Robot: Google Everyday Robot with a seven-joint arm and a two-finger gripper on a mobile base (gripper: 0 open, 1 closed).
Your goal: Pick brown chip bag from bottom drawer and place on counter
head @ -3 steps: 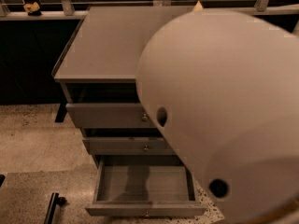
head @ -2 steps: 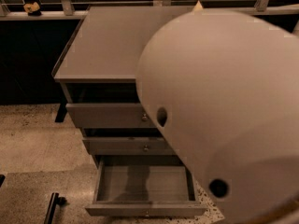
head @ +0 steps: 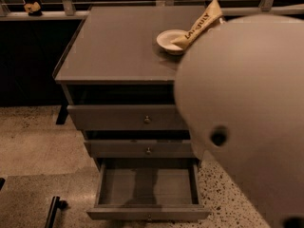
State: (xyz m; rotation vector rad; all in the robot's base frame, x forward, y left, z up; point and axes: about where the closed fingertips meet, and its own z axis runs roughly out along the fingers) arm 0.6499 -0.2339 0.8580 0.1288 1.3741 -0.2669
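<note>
Gripper was not in view; nothing of it showed past the big rounded beige robot arm shell (head: 247, 118) that filled the right side, so I cannot tell how wide it was. With the claw hidden, places are given off that shell.

Brown chip bag (head: 197, 27), a crinkly snack bag whose visible part looked tan-cream with dark lettering, was held up by the gripper over the flat grey metal counter (head: 118, 46). It sat just up-left of the shell's top edge, tilted, one end in front of the small round white bowl (head: 168, 38) and the other pointing to the back right corner. Its right edge met the shell outline; overlap unclear.

Bottom drawer (head: 147, 213), a shallow grey metal tray, was pulled out low and left of the shell, grey floor showing, right corner close to the shell.

Middle grey drawer (head: 137, 148) and top grey drawer (head: 123, 118) were each out a little, small round knobs visible, right ends hidden by the shell.

Speckled stone floor (head: 38, 141) lay far left. A black bar-shaped object (head: 52, 212) lay on it at bottom left. A small yellowish lump (head: 32, 7) sat on the far ledge, top left.
</note>
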